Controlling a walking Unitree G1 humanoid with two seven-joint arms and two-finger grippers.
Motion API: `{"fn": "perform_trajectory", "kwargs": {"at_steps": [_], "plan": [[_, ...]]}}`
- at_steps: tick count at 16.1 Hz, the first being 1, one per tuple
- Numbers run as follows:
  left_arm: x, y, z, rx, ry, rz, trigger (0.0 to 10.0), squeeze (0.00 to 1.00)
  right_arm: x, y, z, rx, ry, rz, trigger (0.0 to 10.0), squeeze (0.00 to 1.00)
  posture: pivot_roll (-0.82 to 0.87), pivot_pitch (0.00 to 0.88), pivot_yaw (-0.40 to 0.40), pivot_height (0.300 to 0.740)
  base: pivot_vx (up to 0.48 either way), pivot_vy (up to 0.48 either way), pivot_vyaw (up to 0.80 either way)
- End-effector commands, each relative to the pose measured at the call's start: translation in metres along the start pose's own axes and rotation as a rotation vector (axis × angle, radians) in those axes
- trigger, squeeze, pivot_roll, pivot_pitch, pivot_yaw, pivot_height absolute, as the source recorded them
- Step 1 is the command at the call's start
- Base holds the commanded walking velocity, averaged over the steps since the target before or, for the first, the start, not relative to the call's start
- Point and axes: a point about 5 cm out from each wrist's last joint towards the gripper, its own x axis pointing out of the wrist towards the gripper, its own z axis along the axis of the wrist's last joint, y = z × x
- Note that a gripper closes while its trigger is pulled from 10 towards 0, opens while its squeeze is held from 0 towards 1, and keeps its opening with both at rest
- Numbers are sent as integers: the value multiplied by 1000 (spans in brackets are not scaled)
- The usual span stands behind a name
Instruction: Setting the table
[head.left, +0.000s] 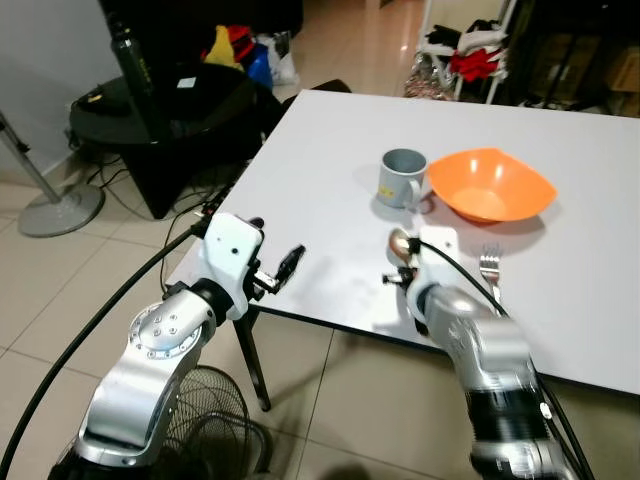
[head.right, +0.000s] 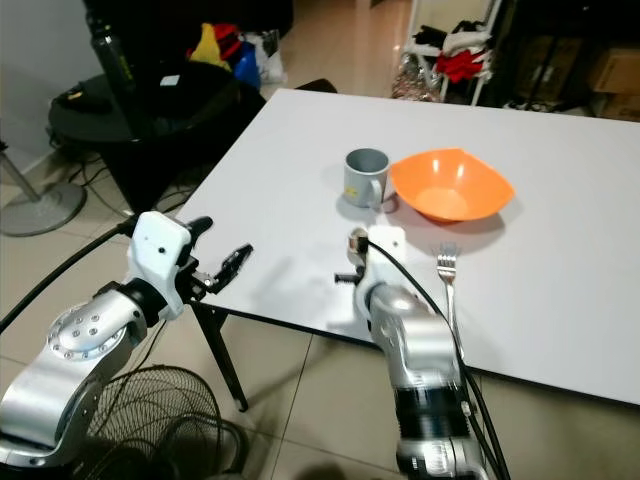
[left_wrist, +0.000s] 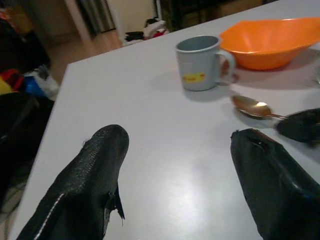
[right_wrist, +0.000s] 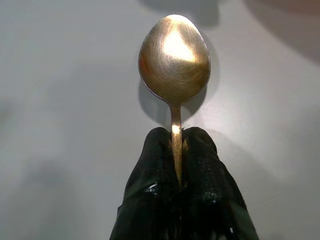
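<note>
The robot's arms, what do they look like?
Both arms are silver metal with round joints. Each ends in a white wrist block and a hand of two long black textured fingers: left hand, right hand. Black cables run along both arms.

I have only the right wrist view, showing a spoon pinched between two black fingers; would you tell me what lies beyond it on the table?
Observer: A grey mug stands just past the spoon, beside an orange bowl.
Operator: Thank you. Is a fork laid out?
Observer: Yes, a fork lies before the bowl, right of the right gripper.
Operator: And the left gripper?
Observer: The left gripper hangs open at the table edge.
</note>
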Motion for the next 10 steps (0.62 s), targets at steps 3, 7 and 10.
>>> {"fn": "perform_trajectory", "kwargs": {"at_steps": [3, 7, 10], "plan": [[3, 0, -1, -2, 30, -46, 10000, 0, 14, 6, -1, 6, 19, -7, 10000, 1000, 97, 0, 72, 740, 0, 0, 0], [14, 1, 0, -25, 35, -47, 10000, 1000, 20, 16, 4, -3, -30, 40, 10000, 1000, 96, 0, 78, 740, 0, 0, 0], [20, 3, 1, -92, 10, 8, 10000, 1000, -6, 4, 31, -97, -201, 78, 10000, 1000, 98, 0, 64, 740, 0, 0, 0]]}}
